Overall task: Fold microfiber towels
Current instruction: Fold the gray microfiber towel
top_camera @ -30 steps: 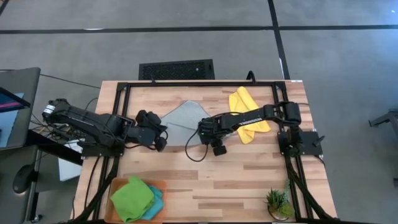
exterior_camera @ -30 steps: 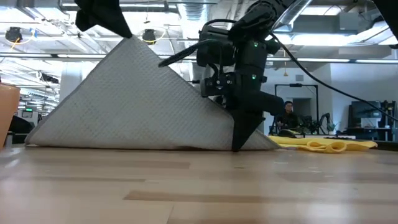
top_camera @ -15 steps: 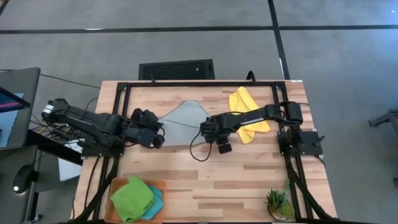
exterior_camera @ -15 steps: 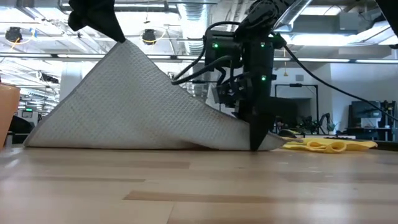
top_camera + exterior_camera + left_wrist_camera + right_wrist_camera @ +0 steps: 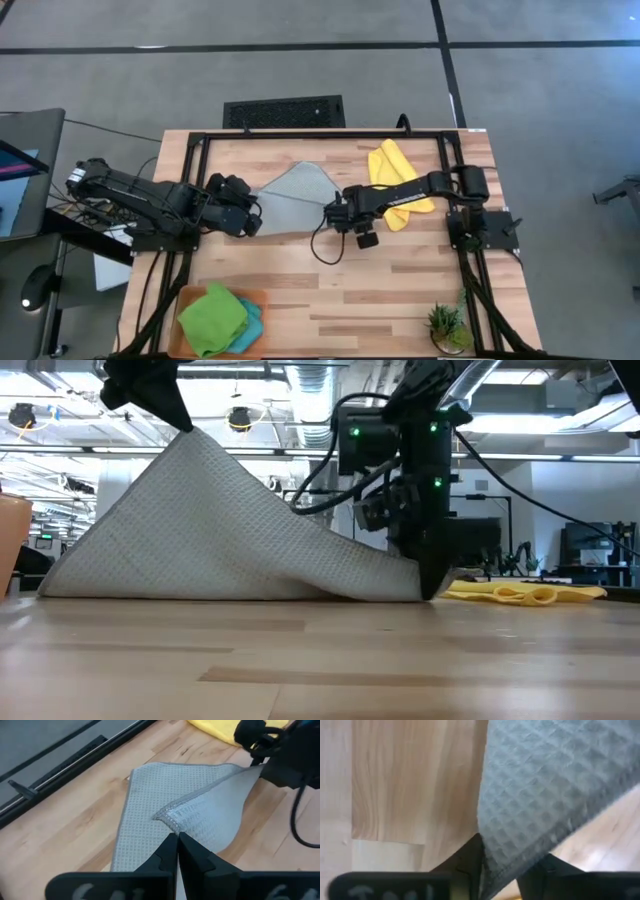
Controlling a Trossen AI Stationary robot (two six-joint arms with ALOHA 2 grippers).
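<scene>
In the high view, the left gripper (image 5: 253,214) sits left of centre, its fingers clamped on one corner of the grey towel (image 5: 295,190) and lifting it off the table (image 5: 400,280). The right gripper (image 5: 334,212) at frame centre is closing around the opposite corner, low near the wood. The yellow towel (image 5: 390,172) lies at upper right; green towel (image 5: 213,318) and teal towel (image 5: 250,328) rest on the tray (image 5: 262,297) at lower left.

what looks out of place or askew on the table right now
The yellow towel lies crumpled under the right arm. The grey towel is tented: left tool lifts one corner, right tool is closing around another low. Nothing spilled.
</scene>
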